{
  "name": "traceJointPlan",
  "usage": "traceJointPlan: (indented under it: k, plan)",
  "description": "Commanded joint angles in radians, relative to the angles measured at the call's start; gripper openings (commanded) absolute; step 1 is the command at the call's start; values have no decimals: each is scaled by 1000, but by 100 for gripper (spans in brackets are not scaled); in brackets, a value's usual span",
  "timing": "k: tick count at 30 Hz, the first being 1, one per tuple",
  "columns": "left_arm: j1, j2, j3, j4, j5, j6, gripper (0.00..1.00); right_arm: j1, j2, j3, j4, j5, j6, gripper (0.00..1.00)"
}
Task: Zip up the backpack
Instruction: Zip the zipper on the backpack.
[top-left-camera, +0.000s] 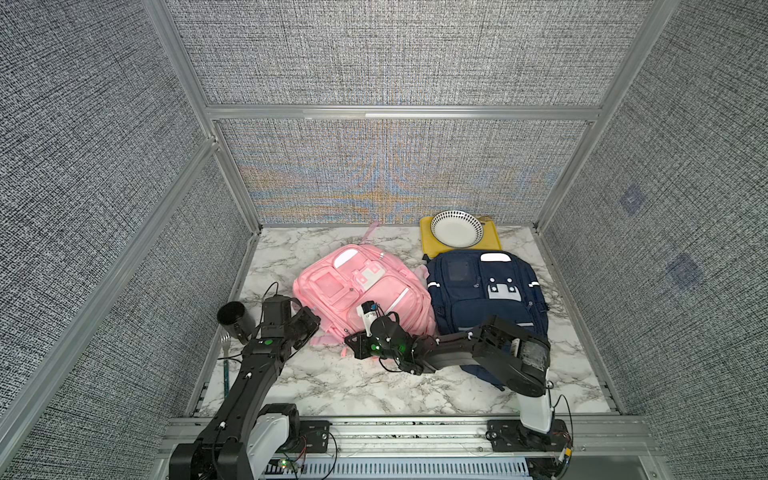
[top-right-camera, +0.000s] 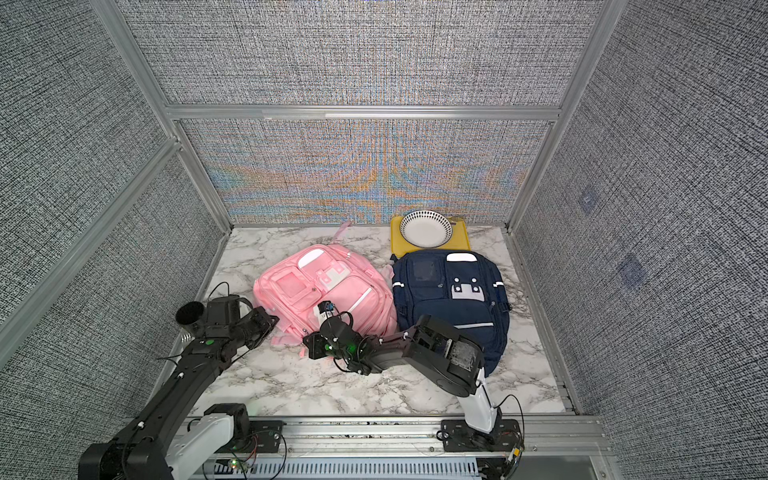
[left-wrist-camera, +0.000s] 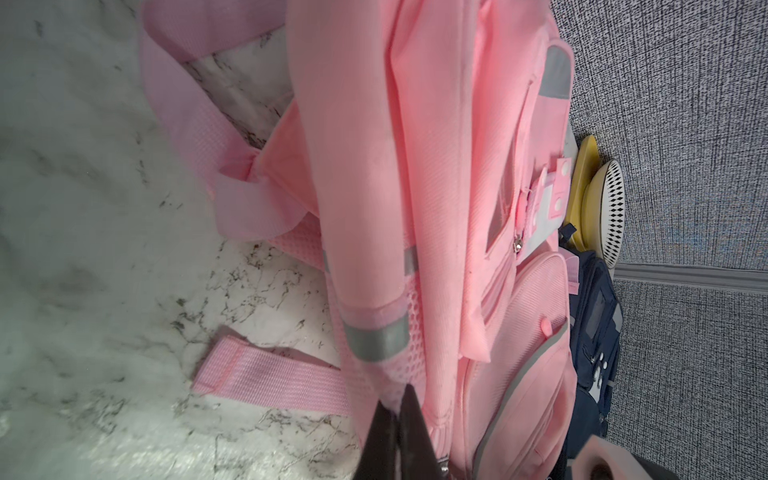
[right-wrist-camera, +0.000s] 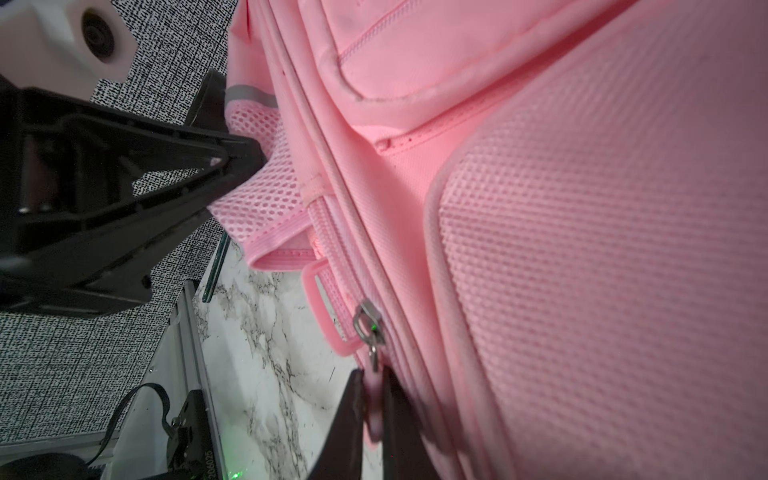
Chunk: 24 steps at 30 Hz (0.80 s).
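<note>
Marble tabletop (top-left-camera: 332, 386) runs from the near rail to the pink backpack (top-left-camera: 365, 286), which lies flat mid-table with both arms at its near end. The right gripper (right-wrist-camera: 373, 376) is pinched on the pink pull tab (right-wrist-camera: 374, 415) below the metal slider (right-wrist-camera: 368, 322), while the left gripper (left-wrist-camera: 395, 397) is clamped on the mesh side pocket (right-wrist-camera: 266, 195). The slider seems low on its track, so zipping looks barely begun. A navy backpack (top-left-camera: 486, 291) crowds the right flank and a black cup (top-left-camera: 232, 318) stands to the left. A yellow tray (top-left-camera: 428, 241) and bowl (top-left-camera: 456, 228) sit farthest back.

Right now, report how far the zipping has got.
Done: left hand is shut on the pink backpack's mesh pocket, and right hand is shut on the pull tab. In hand: the slider sits next to the right hand. Left: dragging the slider shut; how far it must go I cannot tell.
</note>
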Motion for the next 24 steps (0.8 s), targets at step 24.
traceJointPlan:
  k: [24]
  plan:
    - [9,185,60,54,-114,48,0,8,-18,104,-373,-149,-142,0]
